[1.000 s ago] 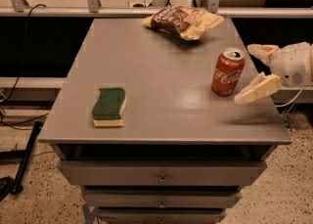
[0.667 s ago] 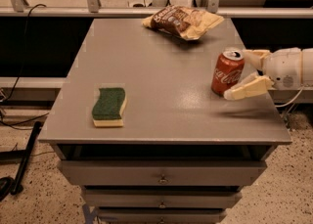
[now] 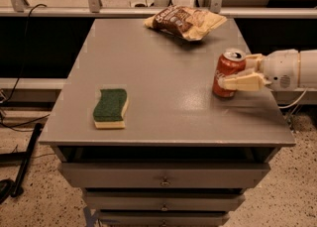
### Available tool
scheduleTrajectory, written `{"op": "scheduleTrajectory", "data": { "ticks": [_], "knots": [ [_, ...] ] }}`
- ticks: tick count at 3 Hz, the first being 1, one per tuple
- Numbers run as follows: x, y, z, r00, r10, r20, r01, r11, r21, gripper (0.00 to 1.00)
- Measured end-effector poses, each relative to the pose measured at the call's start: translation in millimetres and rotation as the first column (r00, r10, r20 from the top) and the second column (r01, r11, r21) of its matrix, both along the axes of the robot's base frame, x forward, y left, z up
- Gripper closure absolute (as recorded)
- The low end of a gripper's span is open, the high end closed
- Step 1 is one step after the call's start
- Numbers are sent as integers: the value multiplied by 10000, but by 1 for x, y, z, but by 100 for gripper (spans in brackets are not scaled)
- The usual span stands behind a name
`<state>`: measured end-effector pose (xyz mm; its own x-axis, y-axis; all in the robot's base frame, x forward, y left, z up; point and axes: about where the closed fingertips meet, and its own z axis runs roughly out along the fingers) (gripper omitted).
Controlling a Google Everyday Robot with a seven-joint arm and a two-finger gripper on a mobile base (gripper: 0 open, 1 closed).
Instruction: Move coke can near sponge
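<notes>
The coke can (image 3: 227,67), red with a silver top, stands upright near the right edge of the grey table (image 3: 163,107). My gripper (image 3: 233,71) reaches in from the right and is closing on the can, with one finger (image 3: 241,82) across the can's near side and the other behind its far side. The can stands on the table. The sponge (image 3: 110,107), green on top with a pale yellow base, lies flat at the front left of the table, far from the can.
A brown and tan chip bag (image 3: 184,21) lies at the back of the table. The table's right edge runs just beside the can. Drawers sit below the front edge. Railings and cables lie behind and to the left.
My gripper has moved left, from beside the can to straddling it. The can, sponge and chip bag have not moved.
</notes>
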<state>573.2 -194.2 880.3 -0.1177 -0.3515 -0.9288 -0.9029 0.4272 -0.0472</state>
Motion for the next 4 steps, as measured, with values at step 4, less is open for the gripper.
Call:
{"op": "scheduleTrajectory", "data": {
  "ticks": [4],
  "knots": [
    [-10, 34, 35, 9963, 746, 426, -765, 9961, 431, 100]
  ]
}}
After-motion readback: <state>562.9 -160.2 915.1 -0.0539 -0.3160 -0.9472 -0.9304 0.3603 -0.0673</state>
